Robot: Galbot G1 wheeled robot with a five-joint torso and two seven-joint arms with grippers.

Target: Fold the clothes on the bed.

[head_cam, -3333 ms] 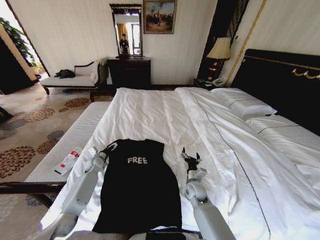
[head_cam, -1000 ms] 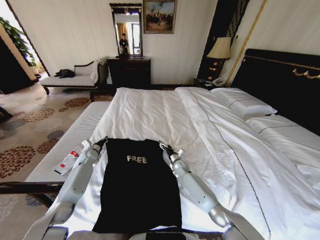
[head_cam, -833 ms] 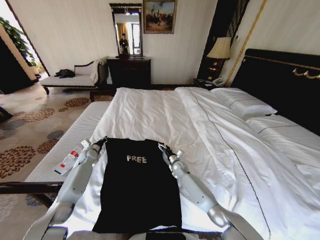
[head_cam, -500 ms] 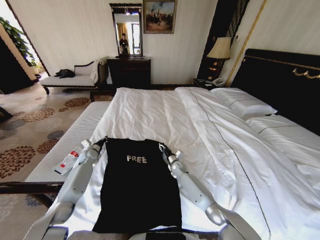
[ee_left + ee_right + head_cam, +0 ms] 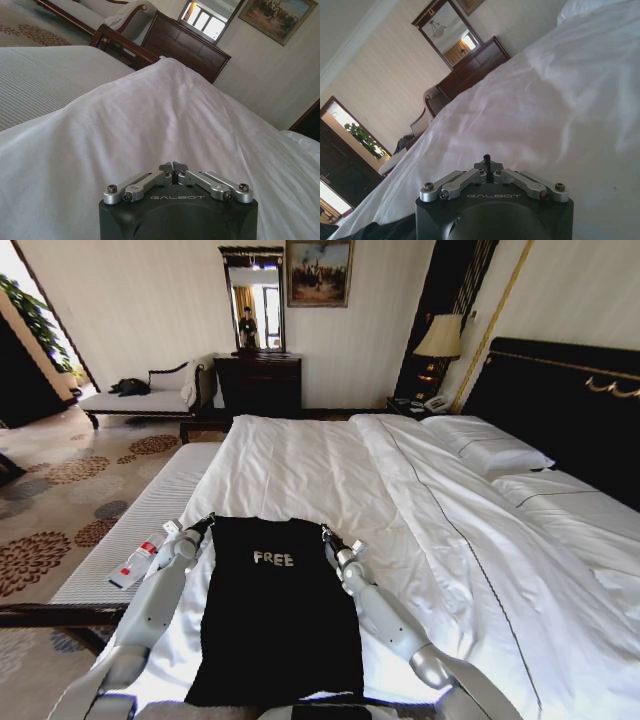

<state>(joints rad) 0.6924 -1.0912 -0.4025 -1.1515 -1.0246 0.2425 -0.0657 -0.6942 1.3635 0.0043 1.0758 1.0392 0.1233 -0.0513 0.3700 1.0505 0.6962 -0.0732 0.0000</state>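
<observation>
T-shirt [image 5: 275, 615]: black, flat on the near end of your bed [image 5: 330, 465], "FREE" side up, collar end farthest from you
Left gripper [image 5: 205, 522]: at the shirt's far left corner; wrist view shows your jaws pressed together; cloth in them: cannot tell
Right gripper [image 5: 326, 534]: at the far right corner, jaws likewise closed tip to tip

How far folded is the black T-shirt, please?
Not folded yet: the T-shirt lies spread out flat, lettering up, on the bed.
</observation>
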